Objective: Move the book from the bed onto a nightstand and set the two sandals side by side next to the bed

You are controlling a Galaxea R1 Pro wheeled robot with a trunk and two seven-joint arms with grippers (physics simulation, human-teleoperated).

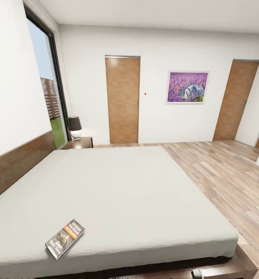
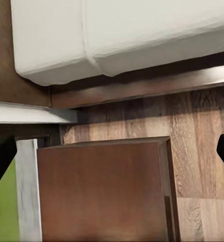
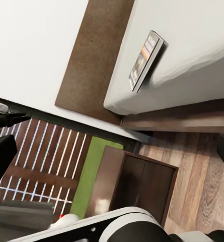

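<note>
A: Black fingertips at both edges of the left wrist view, set wide apart, gripping nothing. Left gripper hangs over the small square nightstand of glossy dark reddish-brown wood.

B: Right side?

A: Right gripper: one dark finger at one edge, a dark sliver at the other, so spread, holding nothing. White robot body part near the frame edge. Same nightstand beyond the fingers, on the light wood plank floor.

B: Book?

A: Small thin paperback book with dark cover and orange band lies flat on the large bed with plain off-white mattress, near its close corner, on the side of the brown wooden headboard. Right wrist view has the book near the mattress edge, nightstand on the floor near that bed corner.

B: Background?

A: Far nightstand with a dark-shaded lamp, brown wooden door, purple framed picture, tall window. Sandals: can't tell.
</note>
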